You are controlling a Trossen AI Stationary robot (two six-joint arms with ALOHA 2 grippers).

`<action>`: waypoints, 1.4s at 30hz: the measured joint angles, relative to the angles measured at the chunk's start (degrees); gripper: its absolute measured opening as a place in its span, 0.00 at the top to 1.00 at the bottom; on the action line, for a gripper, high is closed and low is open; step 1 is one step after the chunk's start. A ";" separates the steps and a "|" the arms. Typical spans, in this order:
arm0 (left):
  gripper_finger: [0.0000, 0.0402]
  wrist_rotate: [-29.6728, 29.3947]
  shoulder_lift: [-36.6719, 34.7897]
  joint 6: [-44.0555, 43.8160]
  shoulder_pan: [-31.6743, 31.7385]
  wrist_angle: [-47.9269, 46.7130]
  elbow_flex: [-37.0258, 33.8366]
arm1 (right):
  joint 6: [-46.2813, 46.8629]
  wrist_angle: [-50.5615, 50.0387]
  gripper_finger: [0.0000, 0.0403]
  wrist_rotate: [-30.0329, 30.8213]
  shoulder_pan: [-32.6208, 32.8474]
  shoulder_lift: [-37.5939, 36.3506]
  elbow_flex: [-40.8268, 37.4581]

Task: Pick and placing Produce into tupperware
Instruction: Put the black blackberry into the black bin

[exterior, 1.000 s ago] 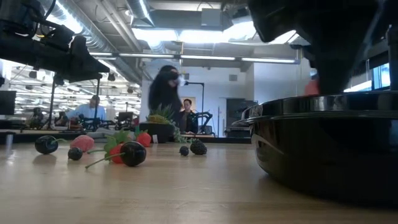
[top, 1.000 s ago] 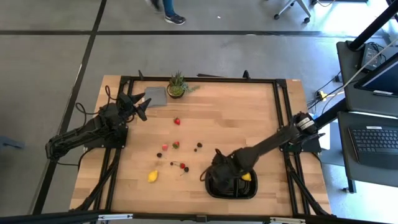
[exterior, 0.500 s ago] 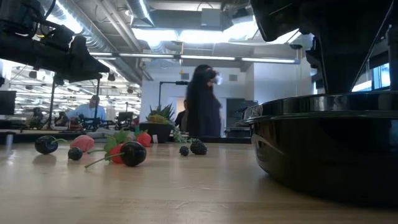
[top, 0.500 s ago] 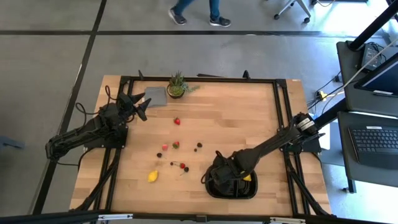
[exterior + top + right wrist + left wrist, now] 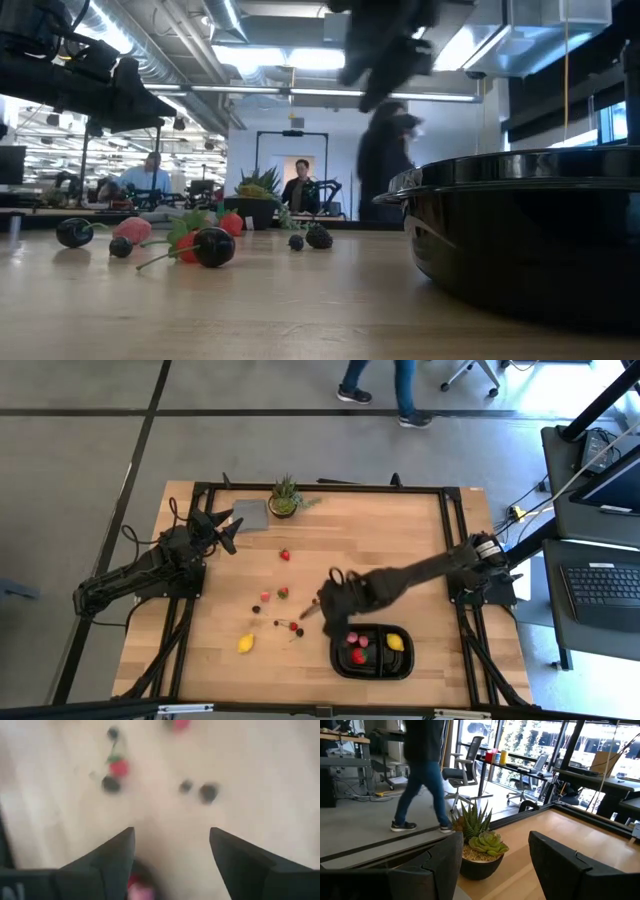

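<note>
The black tupperware (image 5: 372,665) lies near the front edge, right of the middle. It holds a yellow lemon (image 5: 396,643), two pink bits (image 5: 352,639) and a red strawberry (image 5: 358,656). Loose produce lies on the wood to its left: cherries (image 5: 295,627), a strawberry (image 5: 283,593), dark berries (image 5: 320,594) and a second lemon (image 5: 246,644). My right gripper (image 5: 316,608) hangs open above the table just beyond the tray's far left corner, pointing down over the berries (image 5: 207,792). My left gripper (image 5: 495,865) waits open at the far left.
A potted plant (image 5: 285,498) and a flat grey cloth (image 5: 250,513) sit at the far edge beside my left gripper. One more strawberry (image 5: 285,555) lies mid-table. The table's far right half is bare wood. A person walks past beyond the far edge.
My right gripper has risen out of the tupperware and swung toward the far left, over the loose produce, rolling as it went. Two pink bits and a red strawberry now show in the tray where the gripper stood. The person behind the table has walked on to the right.
</note>
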 joint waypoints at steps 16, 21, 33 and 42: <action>0.45 0.00 0.00 0.00 0.00 0.00 0.02 | -27.88 21.74 0.36 0.00 -9.39 4.94 -10.20; 0.45 0.00 0.00 0.00 0.02 0.00 0.01 | -25.37 27.01 0.36 -0.02 -10.23 4.94 -15.32; 0.45 0.00 0.00 -0.01 0.01 0.00 0.02 | -20.01 39.17 0.36 -2.64 -9.80 4.97 -25.38; 0.45 0.00 0.00 0.00 0.00 0.00 0.01 | -20.39 45.46 0.44 -2.54 -9.89 4.97 -27.48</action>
